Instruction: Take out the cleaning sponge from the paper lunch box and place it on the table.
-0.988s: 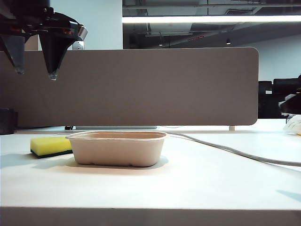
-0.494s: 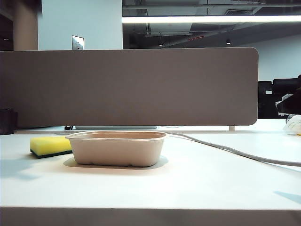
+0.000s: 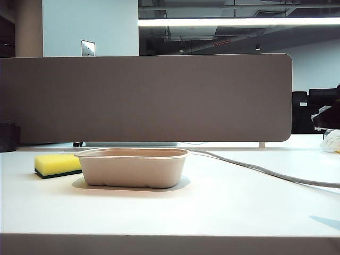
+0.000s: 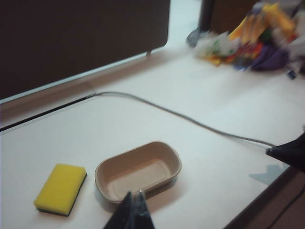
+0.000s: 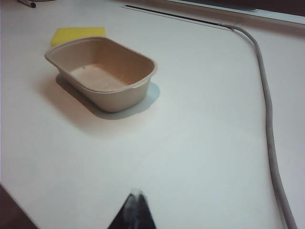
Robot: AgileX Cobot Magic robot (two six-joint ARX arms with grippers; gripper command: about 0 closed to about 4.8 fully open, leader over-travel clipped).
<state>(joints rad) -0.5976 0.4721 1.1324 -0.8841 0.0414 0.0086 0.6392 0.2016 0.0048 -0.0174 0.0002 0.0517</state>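
Cleaning sponge [image 4: 60, 188] flat on table [image 3: 212, 207] beside empty paper lunch box [image 4: 138, 172]; left pincer [image 4: 133, 196] & right pincer [image 5: 136, 195] both closed, empty, held aloft—pref. retract w/o touching.

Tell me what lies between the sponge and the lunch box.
Nothing: in the left wrist view a narrow strip of bare table separates the sponge from the lunch box.
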